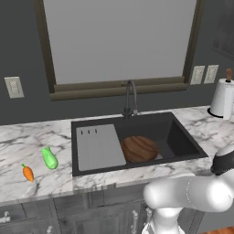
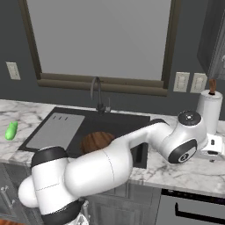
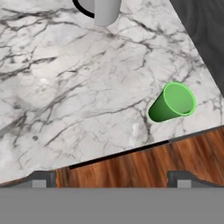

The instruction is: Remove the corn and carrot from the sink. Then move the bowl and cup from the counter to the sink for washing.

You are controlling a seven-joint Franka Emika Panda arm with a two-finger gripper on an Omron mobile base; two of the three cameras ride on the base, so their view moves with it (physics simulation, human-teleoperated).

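The corn (image 1: 50, 157) and the carrot (image 1: 28, 173) already lie on the marble desk (image 1: 27, 141) at the lower left of the left base view, well clear of the sink (image 1: 178, 137). The bowl (image 1: 139, 148) sits inside the black basin at the centre of that view, just right of the grey drainboard. So three of the four moves look done.

The cup (image 3: 173, 103) is left: it stands on the desk at the right of the hand view, near the edge.

The fingers (image 3: 111, 179) stand spread as wide as they go at the bottom of the hand view, holding nothing and touching nothing. The cup lies up and to the right of them, apart from both tips.
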